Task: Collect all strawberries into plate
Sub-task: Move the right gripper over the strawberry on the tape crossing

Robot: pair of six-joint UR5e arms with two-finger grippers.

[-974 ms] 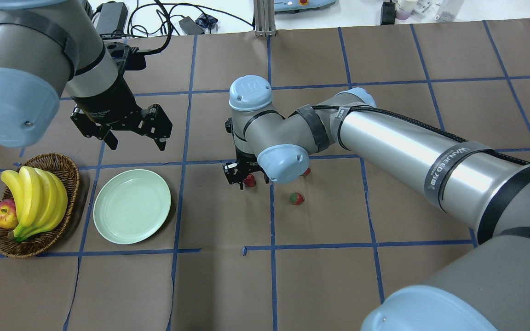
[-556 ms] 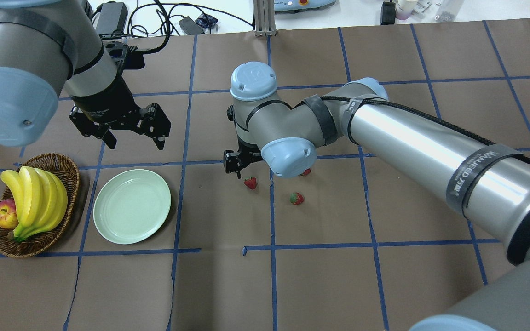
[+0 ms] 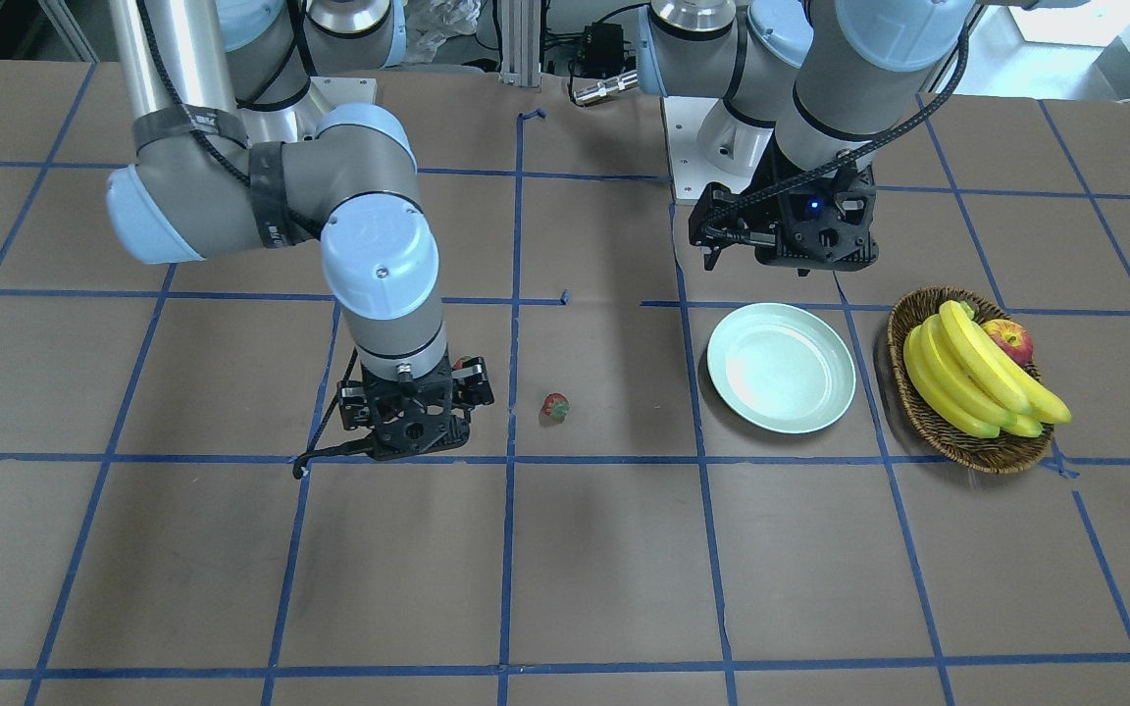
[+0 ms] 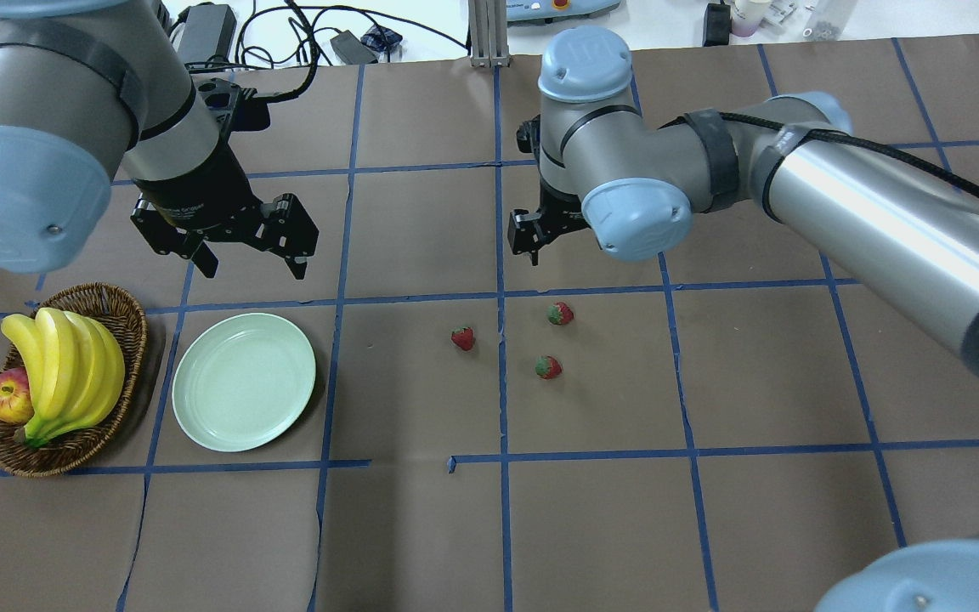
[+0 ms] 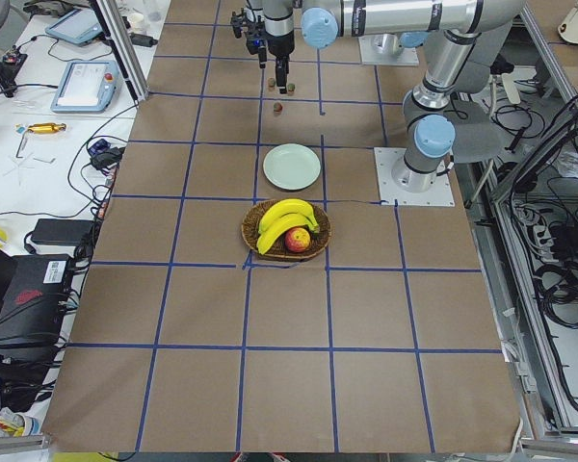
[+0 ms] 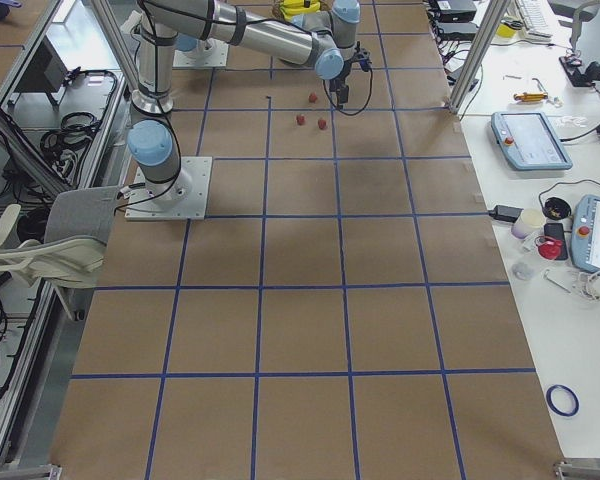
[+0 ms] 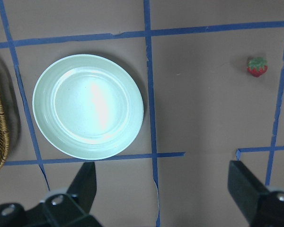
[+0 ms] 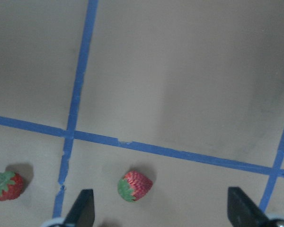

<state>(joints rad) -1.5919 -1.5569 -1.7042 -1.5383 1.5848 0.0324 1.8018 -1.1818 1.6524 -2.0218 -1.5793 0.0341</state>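
Hovering in the upper middle of the overhead view, the right gripper (image 4: 532, 242) hangs over the table with its jaws spread wide and nothing between them. Its wrist camera shows two of the strawberries (image 4: 560, 314) low in its frame, so it seems placed to line up a descent on one. All three lie loose on the brown paper at the centre of the overhead view, near one another but not touching, and well apart from the plate (image 4: 243, 382) at the lower left, which is bare. The left gripper (image 4: 251, 255), also wide and empty, hangs just above the plate in that view, probably parked clear of the work. A basket (image 4: 134, 340) of bananas (image 4: 65, 365) and an apple (image 4: 7, 398) sits just left of the plate, not touching it.
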